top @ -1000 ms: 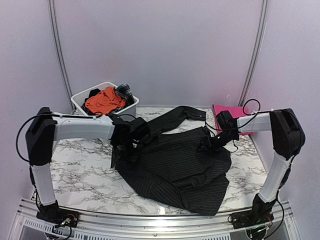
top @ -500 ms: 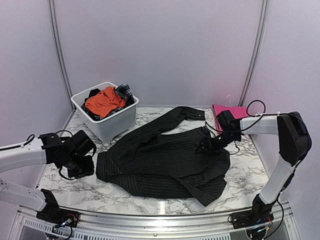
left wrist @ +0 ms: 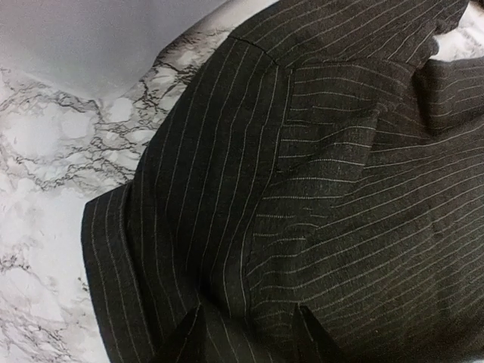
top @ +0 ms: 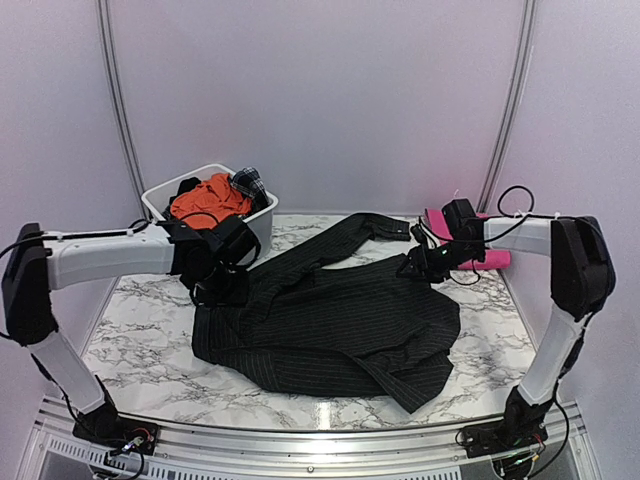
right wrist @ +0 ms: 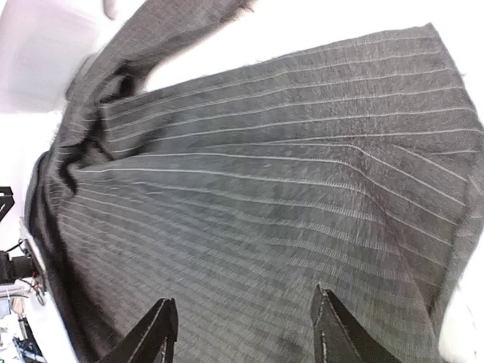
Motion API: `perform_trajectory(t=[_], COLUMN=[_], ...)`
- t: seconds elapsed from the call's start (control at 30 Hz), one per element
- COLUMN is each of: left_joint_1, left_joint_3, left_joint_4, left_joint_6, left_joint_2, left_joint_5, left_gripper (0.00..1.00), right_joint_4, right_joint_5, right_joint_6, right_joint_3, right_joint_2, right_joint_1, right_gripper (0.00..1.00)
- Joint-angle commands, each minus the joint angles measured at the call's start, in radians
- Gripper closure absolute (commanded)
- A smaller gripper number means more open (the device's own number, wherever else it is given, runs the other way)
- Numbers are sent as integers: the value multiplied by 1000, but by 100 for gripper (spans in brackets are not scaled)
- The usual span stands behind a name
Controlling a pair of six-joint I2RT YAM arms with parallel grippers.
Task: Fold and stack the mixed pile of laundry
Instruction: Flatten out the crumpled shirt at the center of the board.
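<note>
The black pinstriped shirt [top: 335, 325] lies spread flat across the middle of the marble table, one sleeve reaching to the back. My left gripper [top: 218, 282] hovers over the shirt's left edge; in the left wrist view [left wrist: 246, 340] its jaws stand open with pinstriped cloth [left wrist: 302, 189] beneath them. My right gripper [top: 420, 262] is at the shirt's back right corner; in the right wrist view [right wrist: 242, 329] it is open above the cloth [right wrist: 265, 174]. The orange garment [top: 205, 200] and the small dark plaid piece [top: 250, 183] lie in the tub. The magenta-pink cloth [top: 480, 240] lies folded at the back right.
The white plastic tub [top: 230, 240] stands at the back left, just behind my left gripper. Bare marble [top: 140, 340] shows left of the shirt and at the front right [top: 485, 370]. White walls close in the back and sides.
The left arm swung out to the far left, drawing the shirt's left side flat, then came back over the shirt's left edge. The right gripper shifted slightly towards the back.
</note>
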Motion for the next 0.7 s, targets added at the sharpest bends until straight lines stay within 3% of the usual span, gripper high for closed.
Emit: perform_trajectory(t=[0.0, 0.13, 0.33, 0.53, 0.67], left_joint_1=[6, 28, 80, 99, 55], left_joint_3=[52, -9, -217, -342, -216], left_joint_4=[16, 24, 26, 24, 34], left_joint_6=[113, 83, -9, -53, 94], left_joint_2=[133, 175, 112, -4, -78], left_joint_5=[-5, 0, 28, 87, 36], left_gripper=[62, 63, 71, 73, 59], right_joint_4=[43, 13, -23, -35, -67], right_joint_5=[27, 88, 147, -17, 30], right_joint_6=[11, 2, 92, 228, 173], right_joint_3=[5, -65, -281, -481, -354], right_joint_2=[104, 102, -44, -293, -392], right_joint_1=[13, 15, 14, 17, 10], right_gripper=[44, 46, 47, 46, 43])
